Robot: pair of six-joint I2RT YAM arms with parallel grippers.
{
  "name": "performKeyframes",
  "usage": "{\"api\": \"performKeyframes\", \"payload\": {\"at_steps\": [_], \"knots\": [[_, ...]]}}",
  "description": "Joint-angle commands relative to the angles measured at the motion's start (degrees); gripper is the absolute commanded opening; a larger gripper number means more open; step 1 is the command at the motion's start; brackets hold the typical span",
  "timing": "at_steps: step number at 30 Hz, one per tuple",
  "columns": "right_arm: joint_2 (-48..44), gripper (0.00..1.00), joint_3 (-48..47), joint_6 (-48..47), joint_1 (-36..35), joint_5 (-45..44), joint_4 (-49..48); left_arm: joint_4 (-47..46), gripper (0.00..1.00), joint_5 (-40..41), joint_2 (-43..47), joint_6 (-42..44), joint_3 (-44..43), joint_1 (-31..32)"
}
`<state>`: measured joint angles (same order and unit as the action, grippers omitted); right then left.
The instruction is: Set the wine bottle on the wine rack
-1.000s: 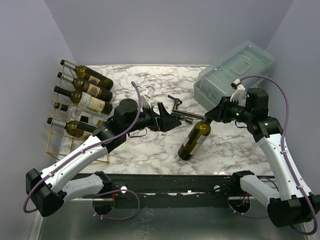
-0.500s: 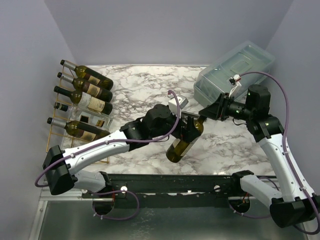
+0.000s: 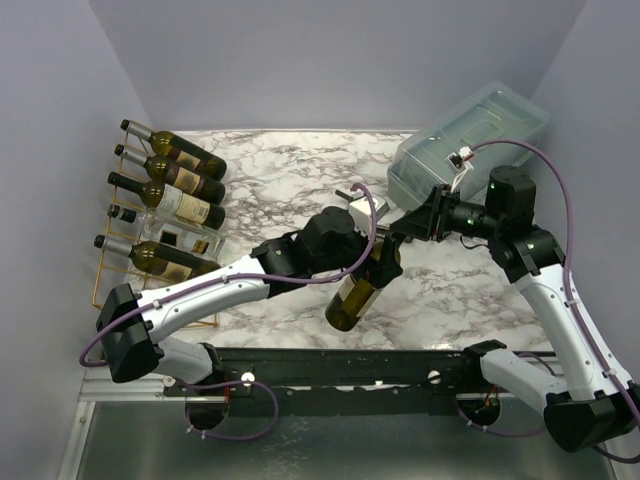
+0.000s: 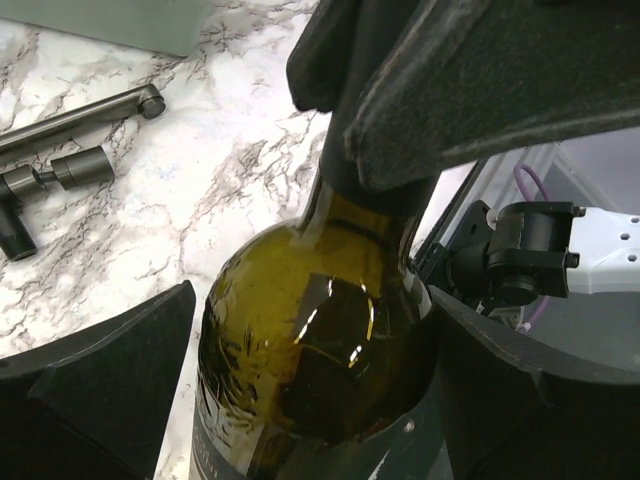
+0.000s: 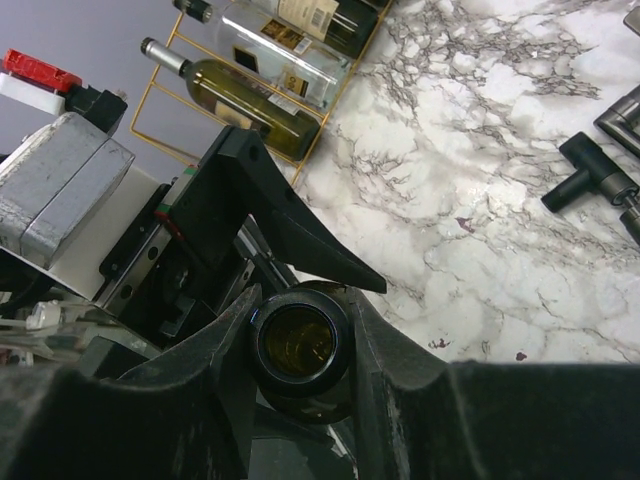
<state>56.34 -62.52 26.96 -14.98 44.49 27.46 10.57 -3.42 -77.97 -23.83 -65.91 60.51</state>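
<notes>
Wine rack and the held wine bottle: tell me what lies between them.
Top external view: only the left arm stretches between the wine rack and the wine bottle, above the marble table. No loose object shows there.

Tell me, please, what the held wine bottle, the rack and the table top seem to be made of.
Wine bottle: dark olive-green glass, glossy, with sharp light reflections on it.
Wine rack: thin wire, gold-coloured, most likely metal.
Table top: white with grey veins, so marble or a printed imitation; I cannot tell which.
</notes>
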Motion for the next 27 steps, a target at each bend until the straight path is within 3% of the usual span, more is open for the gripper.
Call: {"api": "performKeyframes", "payload": {"at_steps": [1,6,11,14,19,22,23,27], "knots": [[-0.5,0.01,-2.4,3.0,-1.2,3.5,-3.5,2.9,0.93,1.2,-1.2,1.3,-2.9,0.3],[-0.4,0.01,-2.5,2.6,-2.4,2.5,-2.7,2.9,0.99,1.0,-1.4,-0.4,-5.3,0.3],[-0.4,0.01,-2.6,3.0,-4.3,1.0,-2.8,2.3,0.93,2.2,-2.1,-1.7,-7.2,0.1],[-0.6,0.01,-2.6,3.6,-4.7,0.7,-3.1,2.1,0.68,2.8,-2.3,-1.9,-7.1,0.0],[-0.8,0.01,-2.5,4.4,-5.7,0.1,-3.7,1.7,0.38,2.1,-2.4,-2.4,-6.5,0.0],[-0.7,0.01,-2.5,5.4,-6.1,-0.1,-4.3,1.7,0.04,4.4,-1.3,-2.4,-5.9,0.0],[-0.6,0.06,-2.6,5.7,-6.1,-0.4,-4.3,1.7,0.00,6.0,-0.5,-2.3,-5.3,0.0],[-0.5,0.45,-2.1,8.6,-6.1,-4.2,-3.8,2.5,0.00,14.4,3.6,-1.3,-2.7,0.0]]}}
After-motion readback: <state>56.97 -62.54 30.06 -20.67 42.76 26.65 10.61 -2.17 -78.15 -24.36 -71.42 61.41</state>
